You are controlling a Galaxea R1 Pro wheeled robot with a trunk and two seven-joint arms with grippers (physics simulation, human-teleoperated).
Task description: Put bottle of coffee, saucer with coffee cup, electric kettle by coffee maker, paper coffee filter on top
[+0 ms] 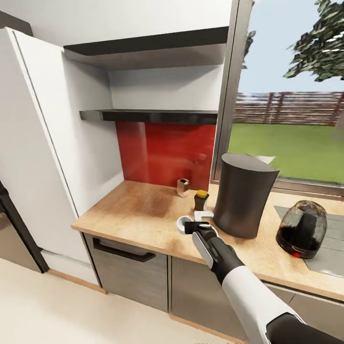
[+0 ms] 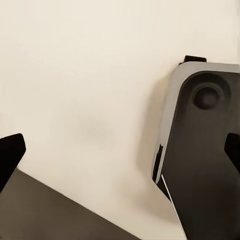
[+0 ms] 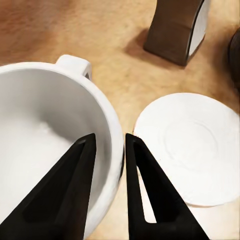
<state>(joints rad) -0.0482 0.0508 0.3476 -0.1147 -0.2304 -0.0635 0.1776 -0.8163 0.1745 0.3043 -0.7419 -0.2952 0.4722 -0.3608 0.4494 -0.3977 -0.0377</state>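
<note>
The right gripper (image 3: 106,145) pinches the cup (image 3: 45,135) by its rim wall, one finger inside, so it hangs upright just beside the saucer (image 3: 192,145), near the coffee maker (image 1: 243,196), ready for setting on top.

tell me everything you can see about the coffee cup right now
The coffee cup is a plain white, glossy, ceramic-looking cup with a small loop handle, empty and upright. The right end effector pinches its rim, one finger inside, one outside. It sits at the countertop's front edge near the coffee maker, beside the saucer, not on it. Whether it rests on the counter is unclear.
</note>
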